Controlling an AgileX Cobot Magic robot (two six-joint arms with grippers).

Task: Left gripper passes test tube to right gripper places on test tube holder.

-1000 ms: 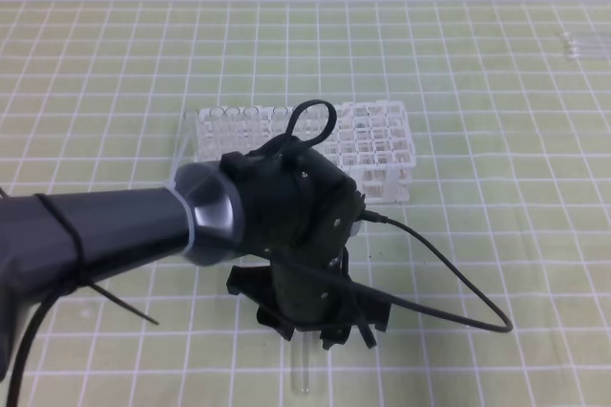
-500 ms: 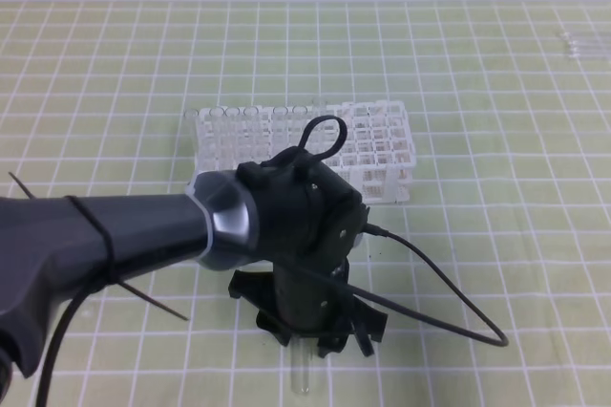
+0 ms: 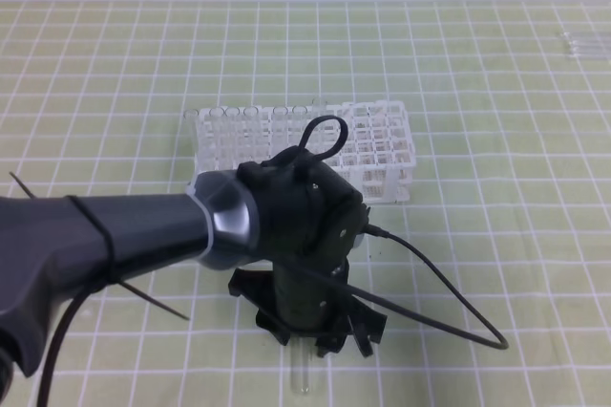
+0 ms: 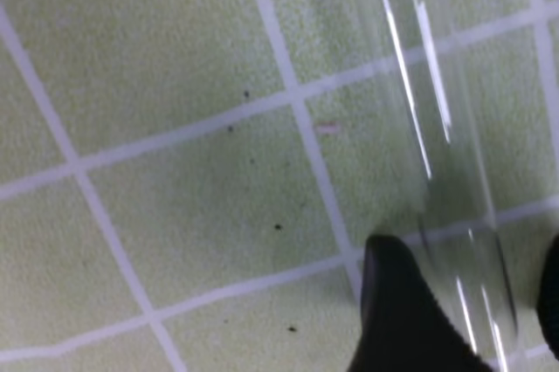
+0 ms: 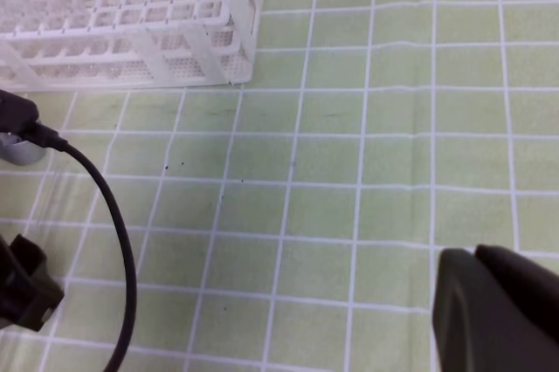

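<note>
You're hovering the left gripper right down over the test tube, which is lying flat on the green checked mat at the near edge of the overhead view, well in front of the test tube holder. Only the tube's lower end is poking out past the claw from up there, so its long axis is running roughly toward and away from the holder, not across. In the left wrist view the test tube is stretching up the frame with a slight lean and passing down between the two dark fingers, one on each side, so the jaws are straddling it across its width, which is what the pickup needs. The fingers are standing apart with the glass in the gap; I can't tell if they're touching it yet, and nothing says it's lifted, so I'd call it not grabbed. The left arm is clearly the nearer one. The right gripper is off to the right and isn't showing in the overhead at all; its own camera is catching both fingertips at the lower right of the frame, and its fingers are together, holding nothing.
</note>
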